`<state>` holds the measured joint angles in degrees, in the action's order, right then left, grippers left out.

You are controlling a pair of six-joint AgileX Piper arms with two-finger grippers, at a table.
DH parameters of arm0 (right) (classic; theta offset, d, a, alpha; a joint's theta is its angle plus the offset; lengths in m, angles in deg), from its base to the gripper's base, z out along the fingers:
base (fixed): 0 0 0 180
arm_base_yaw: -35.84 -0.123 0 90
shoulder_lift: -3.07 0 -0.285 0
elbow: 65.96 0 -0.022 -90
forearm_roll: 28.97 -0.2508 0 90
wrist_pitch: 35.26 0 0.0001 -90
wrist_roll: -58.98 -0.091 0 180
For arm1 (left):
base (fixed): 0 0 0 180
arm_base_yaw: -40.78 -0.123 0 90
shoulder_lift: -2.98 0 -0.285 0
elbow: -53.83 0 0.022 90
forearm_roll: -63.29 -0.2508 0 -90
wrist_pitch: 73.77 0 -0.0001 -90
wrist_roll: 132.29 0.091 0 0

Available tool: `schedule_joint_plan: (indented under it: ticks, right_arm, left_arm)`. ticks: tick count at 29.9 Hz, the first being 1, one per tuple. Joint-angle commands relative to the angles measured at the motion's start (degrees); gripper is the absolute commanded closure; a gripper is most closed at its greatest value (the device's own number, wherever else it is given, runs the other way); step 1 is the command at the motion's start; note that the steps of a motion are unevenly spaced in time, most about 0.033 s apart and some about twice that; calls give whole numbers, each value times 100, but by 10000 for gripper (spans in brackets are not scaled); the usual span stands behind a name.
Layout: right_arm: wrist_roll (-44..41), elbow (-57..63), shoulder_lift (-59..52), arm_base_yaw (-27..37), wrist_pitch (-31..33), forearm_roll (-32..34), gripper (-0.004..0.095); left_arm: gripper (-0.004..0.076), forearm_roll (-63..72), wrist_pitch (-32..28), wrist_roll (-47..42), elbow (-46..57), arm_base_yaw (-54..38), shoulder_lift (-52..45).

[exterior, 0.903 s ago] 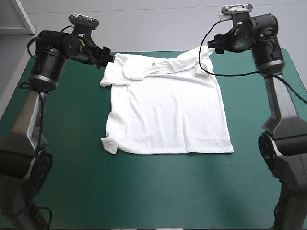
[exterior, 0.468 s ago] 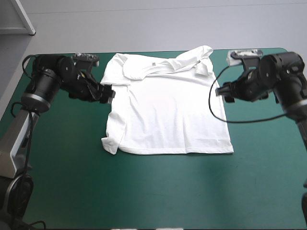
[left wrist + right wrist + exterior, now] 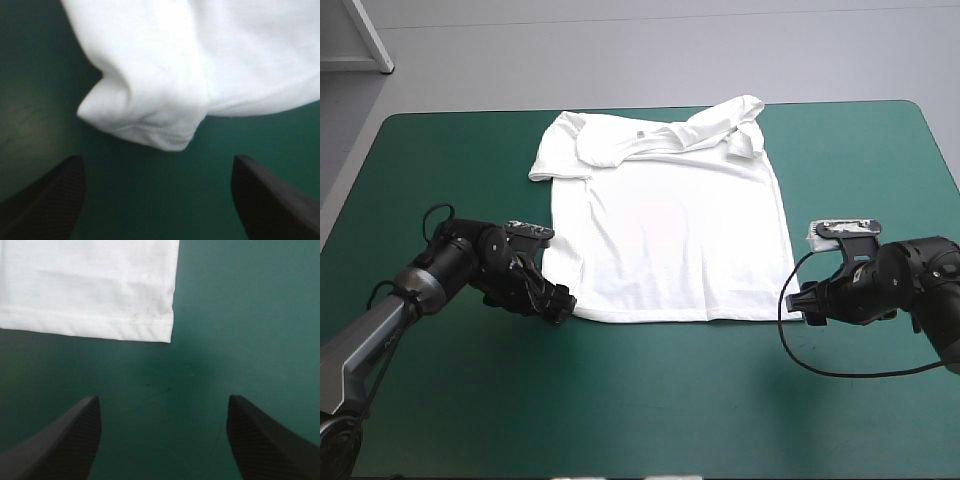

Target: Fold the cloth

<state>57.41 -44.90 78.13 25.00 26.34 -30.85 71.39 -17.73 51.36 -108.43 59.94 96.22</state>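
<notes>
White T-shirt (image 3: 670, 230) spread flat mid-worktop (image 3: 660, 400), collar toward 12 o'clock; left end effector (image 3: 560, 305) open at 7 o'clock hem corner, right end effector (image 3: 798, 301) open at 5 o'clock corner; judged pre-grasp for first fold, next needing both corners pinched.

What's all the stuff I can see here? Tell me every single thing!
T-shirt: one, white, spread flat in the middle of the table, rumpled along its far end.
Table: one, teal-green cover, under everything.
Left gripper: one, black fingers open, low at the T-shirt's near left corner, the bunched corner just ahead of it, not held.
Right gripper: one, black fingers open, low beside the T-shirt's near right corner, the corner just ahead of it, not held.
</notes>
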Motion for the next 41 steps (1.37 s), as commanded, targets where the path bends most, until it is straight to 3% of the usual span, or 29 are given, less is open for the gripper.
schedule_joint_plan:
  ticks: [1, 7, 11, 13, 20, 29, 32, 38, 41]
  right_arm:
    - [36, 62, -143, 22, -377, -57, 251]
    - [157, 206, -143, 22, -721, -57, 251]
    - [157, 205, -101, 22, -1224, -57, 251]
    - [157, 205, -10, 22, -1352, -66, 251]
    - [207, 205, 841, 22, -1430, -469, 251]
    - [716, 205, 2091, 22, -1833, -1361, 270]
    - [895, 205, 2315, 22, -1865, -1654, 382]
    - [1225, 251, 2314, 22, -2143, -1775, 923]
    - [1214, 150, 2083, 22, -2221, -1762, 914]
  left_arm:
    - [144, 74, -856, -124, 118, 217, -116]
    - [151, -190, -1300, -271, 141, 234, 195]
    - [239, -212, -1343, -315, 141, 234, 520]
    - [317, -212, -1318, -365, 141, 234, 665]
    - [737, -212, -1193, -365, 166, 234, 848]
    - [734, -212, -1215, -365, 166, 234, 848]
    - [734, -176, -1240, -365, 166, 234, 848]
    - [734, 43, -1252, -365, 166, 234, 848]
    - [734, 44, -1276, -365, 166, 234, 776]
